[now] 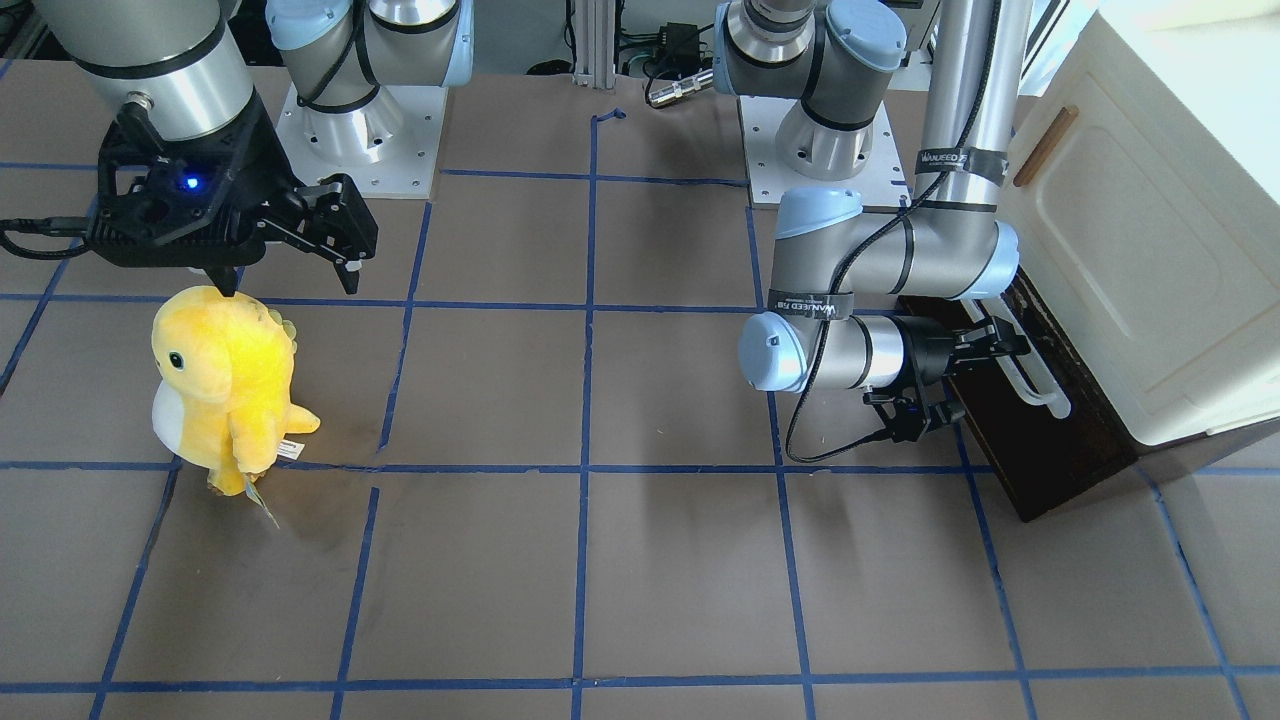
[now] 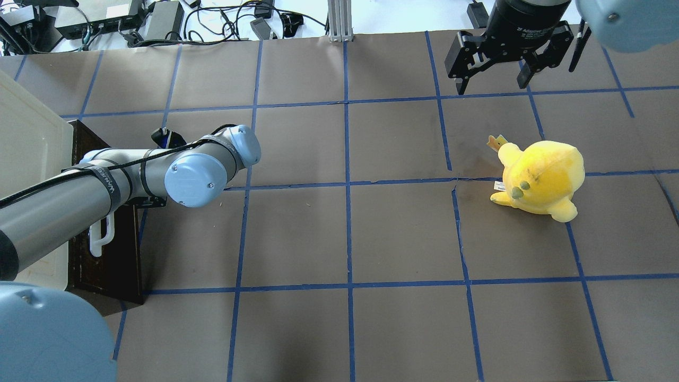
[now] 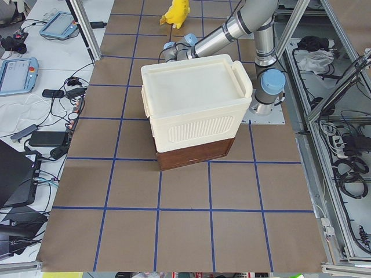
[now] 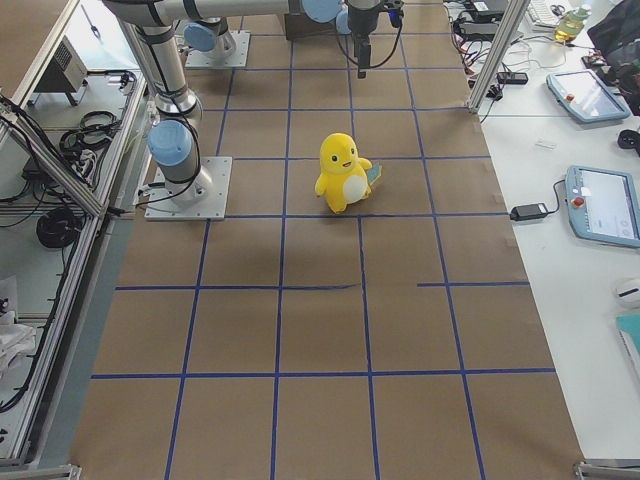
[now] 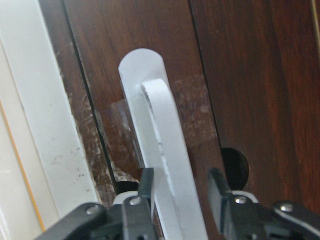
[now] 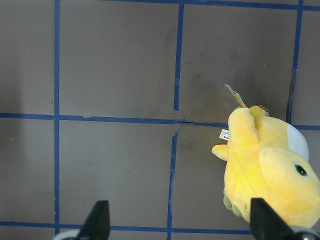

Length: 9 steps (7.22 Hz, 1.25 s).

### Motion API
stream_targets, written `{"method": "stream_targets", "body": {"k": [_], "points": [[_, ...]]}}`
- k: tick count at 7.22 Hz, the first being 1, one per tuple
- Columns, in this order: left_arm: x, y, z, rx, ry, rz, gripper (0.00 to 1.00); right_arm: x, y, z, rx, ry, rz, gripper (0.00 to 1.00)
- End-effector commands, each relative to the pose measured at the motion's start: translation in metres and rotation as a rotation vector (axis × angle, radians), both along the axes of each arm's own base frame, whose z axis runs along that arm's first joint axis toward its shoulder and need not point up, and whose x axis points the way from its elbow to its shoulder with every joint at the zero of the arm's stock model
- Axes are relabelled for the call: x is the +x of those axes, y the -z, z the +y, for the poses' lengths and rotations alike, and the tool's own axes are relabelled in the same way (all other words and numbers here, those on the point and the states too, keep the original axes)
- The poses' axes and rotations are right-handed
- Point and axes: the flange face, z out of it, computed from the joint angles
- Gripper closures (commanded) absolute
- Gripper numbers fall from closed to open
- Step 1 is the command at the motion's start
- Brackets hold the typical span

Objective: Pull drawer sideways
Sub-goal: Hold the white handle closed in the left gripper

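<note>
Only drawer front, inside hidden.

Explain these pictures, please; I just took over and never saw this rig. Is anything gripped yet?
A two-armed robot works at a brown table taped with blue lines. Four fixed cameras look from the front, overhead and both table ends; two sit on the wrists. The left gripper straddles the long white bar handle of the dark brown wooden drawer under the cream-white cabinet, jaws open, not clamped. The right gripper hangs open, empty, near a yellow plush toy.
</note>
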Motion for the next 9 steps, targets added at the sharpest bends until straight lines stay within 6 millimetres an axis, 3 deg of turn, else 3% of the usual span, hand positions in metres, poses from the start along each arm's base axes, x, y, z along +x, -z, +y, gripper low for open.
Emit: {"method": "stream_targets", "body": {"k": [1, 9], "points": [[0.0000, 0.0002, 0.0001, -0.001, -0.001, 0.001, 0.62, 0.0000, 0.0000, 0.0000, 0.000, 0.000, 0.000, 0.00], [-0.0016, 0.0018, 0.0002, 0.001, 0.001, 0.002, 0.74, 0.0000, 0.0000, 0.0000, 0.000, 0.000, 0.000, 0.00]]}}
